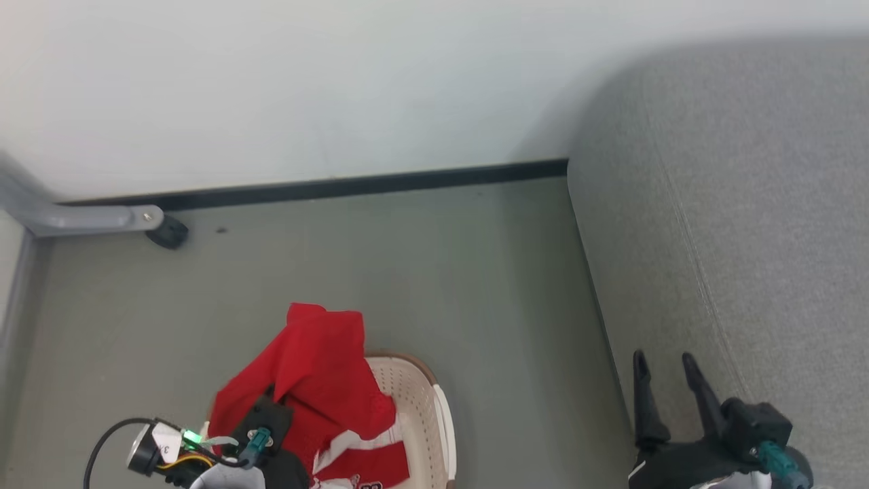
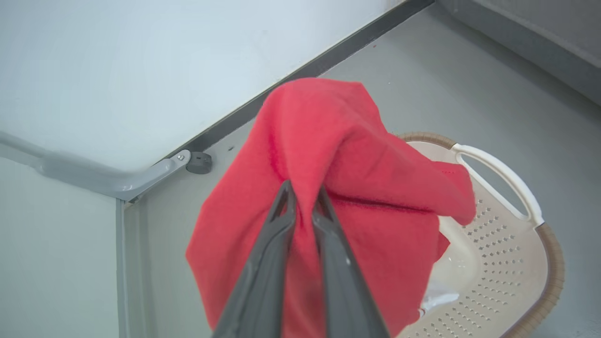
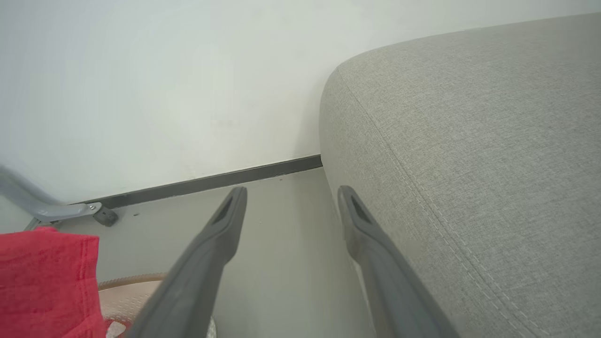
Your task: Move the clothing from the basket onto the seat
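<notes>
Left hand (image 2: 304, 193) is clamped tight, its two dark fingers (image 2: 274, 230) pressed together on a fold of the red clothing (image 2: 328, 141). The fabric bunches up over the fingertips and spills down on both sides of them. Just past the hand and below it sits the basket (image 2: 507, 263), cream with rows of small holes, a brown rim and a white handle, and the cloth's lower end hangs down inside it. From the head view, white striped trim shows low in the basket, close by the left wrist. Over to the right hand (image 1: 663, 360): fingers spread wide, nothing between them, hovering at the edge of the grey seat (image 1: 747, 204). The seat runs off along that hand's right side, seam showing. The clothing is well apart from this hand, off to its left, with bare grey floor (image 1: 441, 272) in between and the pale wall (image 1: 339, 88) ahead.
</notes>
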`<state>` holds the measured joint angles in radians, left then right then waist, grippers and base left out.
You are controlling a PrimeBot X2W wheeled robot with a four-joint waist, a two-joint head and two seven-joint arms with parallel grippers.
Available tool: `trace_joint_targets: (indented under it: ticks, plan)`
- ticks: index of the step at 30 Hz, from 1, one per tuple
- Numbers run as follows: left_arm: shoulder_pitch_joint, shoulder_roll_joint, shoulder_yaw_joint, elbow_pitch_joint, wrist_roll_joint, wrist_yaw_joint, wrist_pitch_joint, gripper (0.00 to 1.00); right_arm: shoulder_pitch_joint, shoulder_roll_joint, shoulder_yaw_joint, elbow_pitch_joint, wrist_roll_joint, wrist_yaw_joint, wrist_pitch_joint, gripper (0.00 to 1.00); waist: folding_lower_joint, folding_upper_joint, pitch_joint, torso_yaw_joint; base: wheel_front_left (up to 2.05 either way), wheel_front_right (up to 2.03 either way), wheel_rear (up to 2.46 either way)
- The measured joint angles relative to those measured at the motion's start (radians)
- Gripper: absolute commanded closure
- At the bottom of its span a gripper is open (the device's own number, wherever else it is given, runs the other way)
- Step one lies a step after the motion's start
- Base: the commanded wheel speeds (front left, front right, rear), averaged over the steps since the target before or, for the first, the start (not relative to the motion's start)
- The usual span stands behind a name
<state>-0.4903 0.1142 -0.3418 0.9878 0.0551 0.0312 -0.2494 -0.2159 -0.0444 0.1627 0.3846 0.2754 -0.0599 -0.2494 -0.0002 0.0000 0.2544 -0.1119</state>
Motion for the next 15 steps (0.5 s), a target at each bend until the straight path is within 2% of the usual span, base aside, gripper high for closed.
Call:
trace_joint_targets:
  ticks: [10,15]
  plan:
    - [0.133,0.007,0.019,-0.208,-0.056,-0.014,0.0,1.0,0.073,-0.001,0.091,0.022,0.043,0.044,0.0,0.0,0.0,0.0,-0.148,0.047,0.0,0.0,0.0]
    - [0.166,0.011,0.018,-0.326,-0.057,-0.014,0.0,1.0,0.106,-0.002,0.105,0.022,0.048,0.044,0.0,0.0,0.0,-0.0001,-0.206,0.061,0.0,0.0,0.0]
